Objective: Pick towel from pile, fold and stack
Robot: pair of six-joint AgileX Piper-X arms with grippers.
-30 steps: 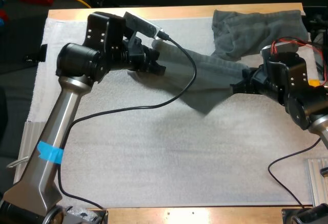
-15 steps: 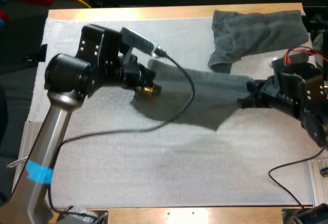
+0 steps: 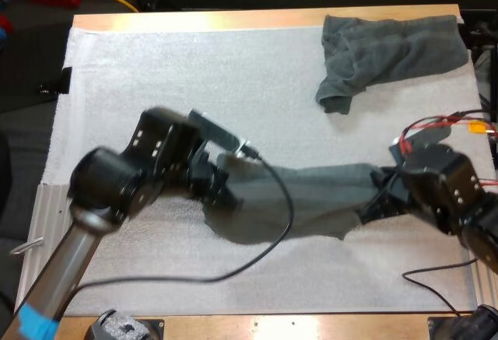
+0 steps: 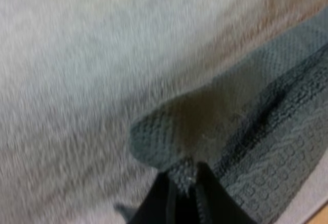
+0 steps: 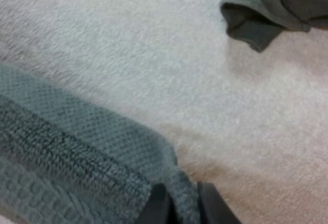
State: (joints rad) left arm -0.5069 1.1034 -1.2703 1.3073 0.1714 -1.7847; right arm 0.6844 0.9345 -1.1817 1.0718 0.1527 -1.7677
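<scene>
1. Towel [image 3: 311, 198] stretched over the near mat [image 3: 156, 68], between both arms
2. Left jaws clench its left corner, right jaws its right corner
3. Pile [image 3: 397, 48] lies far right

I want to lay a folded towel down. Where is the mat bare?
Bare mat spans the far side, left of the crumpled towel. Crowded: the near band, where left gripper and right gripper hold the stretched towel.
</scene>
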